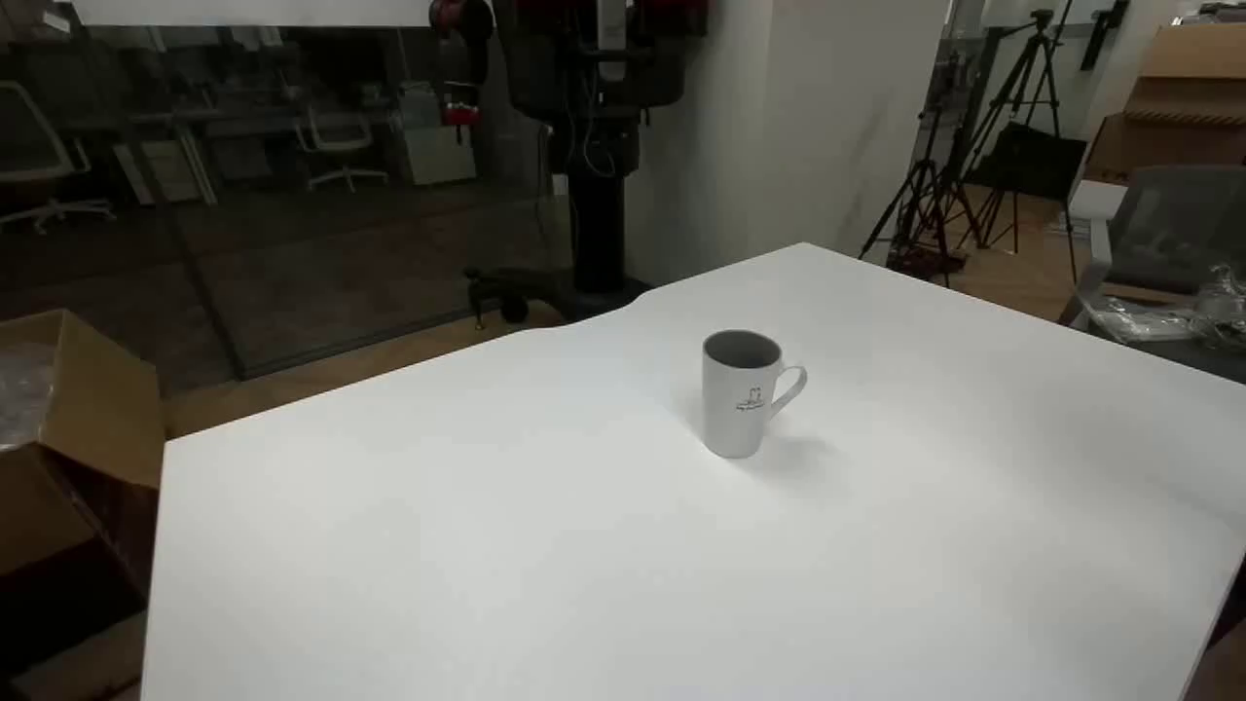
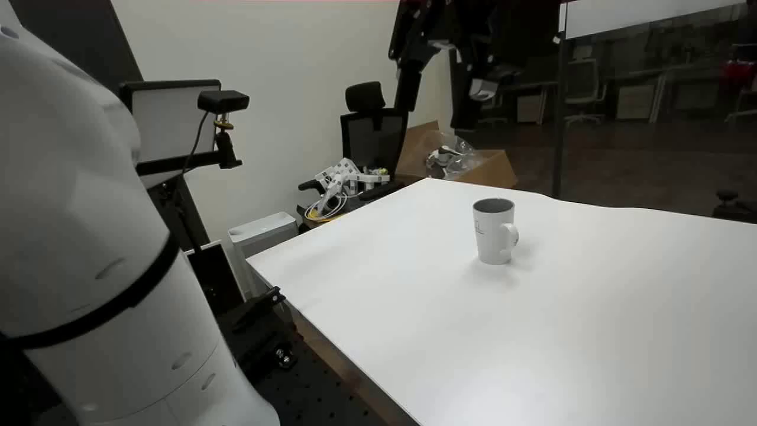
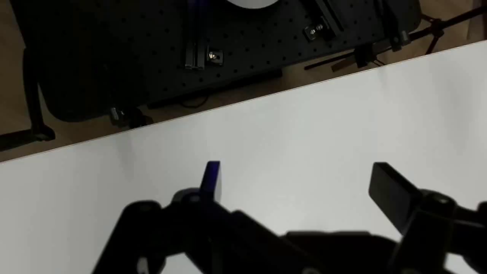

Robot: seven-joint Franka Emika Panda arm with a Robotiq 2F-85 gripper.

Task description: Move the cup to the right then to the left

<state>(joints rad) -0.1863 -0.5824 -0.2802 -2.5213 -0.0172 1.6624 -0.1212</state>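
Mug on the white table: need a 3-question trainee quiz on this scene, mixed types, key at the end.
1. Multiple choice: what colour is the inside of the mug?
A) Red
B) Grey
C) Yellow

2. True or false: the mug is lying on its side.

3. Fill in the blank (open or shut): in the wrist view, the end effector is ____.

Key:
1. B
2. False; it stands upright on the white table in both exterior views.
3. open
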